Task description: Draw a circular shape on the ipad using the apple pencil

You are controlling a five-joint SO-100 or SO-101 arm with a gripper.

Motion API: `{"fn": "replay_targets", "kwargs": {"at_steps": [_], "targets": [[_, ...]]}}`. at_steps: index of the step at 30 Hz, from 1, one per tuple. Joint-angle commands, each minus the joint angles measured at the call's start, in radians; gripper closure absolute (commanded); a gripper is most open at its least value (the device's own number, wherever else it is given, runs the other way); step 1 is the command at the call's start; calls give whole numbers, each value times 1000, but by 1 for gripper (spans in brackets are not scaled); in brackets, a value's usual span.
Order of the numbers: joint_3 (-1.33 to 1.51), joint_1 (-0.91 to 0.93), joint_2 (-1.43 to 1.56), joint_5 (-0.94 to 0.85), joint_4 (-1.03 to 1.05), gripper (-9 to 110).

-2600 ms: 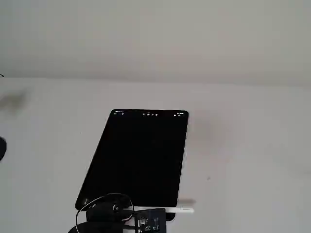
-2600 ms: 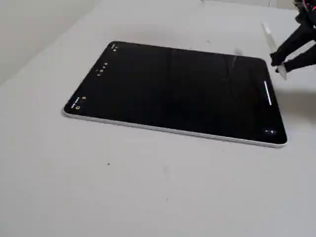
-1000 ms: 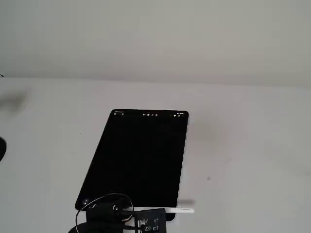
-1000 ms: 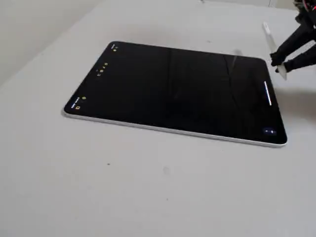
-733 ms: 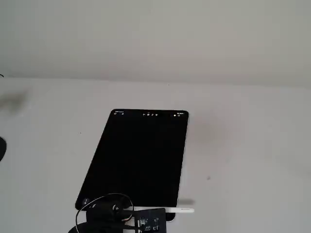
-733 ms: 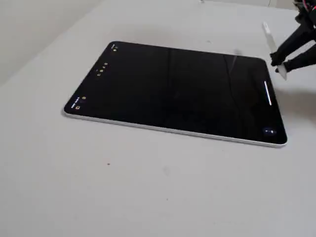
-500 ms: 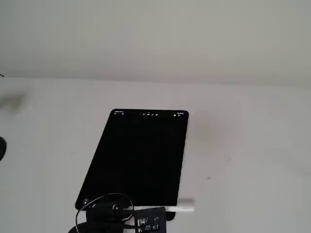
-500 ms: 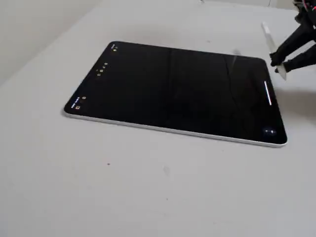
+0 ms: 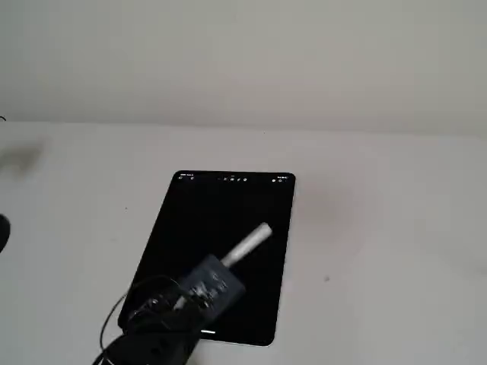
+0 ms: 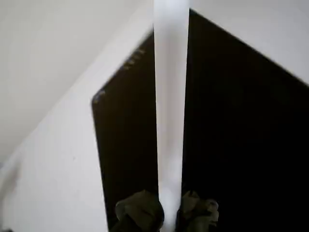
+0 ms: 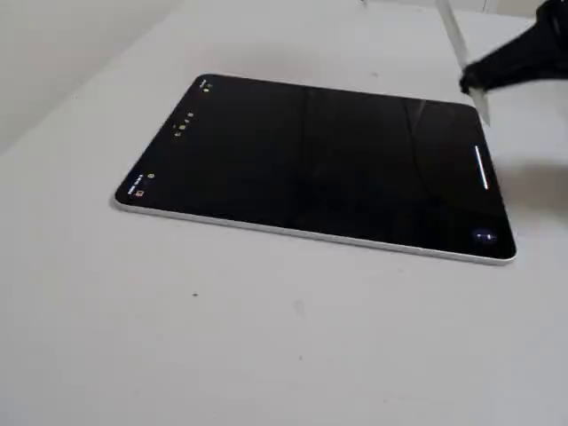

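Note:
The ipad lies flat on the white table, its black screen up and tiny white icons along the far short side; it also shows in the wrist view and in the other fixed view. My black gripper is over the near end of the screen, shut on the apple pencil, a white rod slanting up-right. In the wrist view the pencil runs straight up from my fingers. In a fixed view the gripper holds the pencil over the right end. No circular shape shows on the screen.
The white table surrounds the tablet, with a pale wall behind. Black cables trail from the arm at the lower left. A dark object sits at the left edge.

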Motion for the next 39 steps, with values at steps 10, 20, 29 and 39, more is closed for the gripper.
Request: {"fn": "replay_targets", "kwargs": {"at_steps": [10, 20, 29, 39], "targets": [[-169, -48, -1078, -319, -1298, 102], [-575, -32, -1789, -417, -1647, 102], [-755, -18, -1999, -457, -1686, 102], [-857, -8, -2137, -491, -1724, 102]]}}
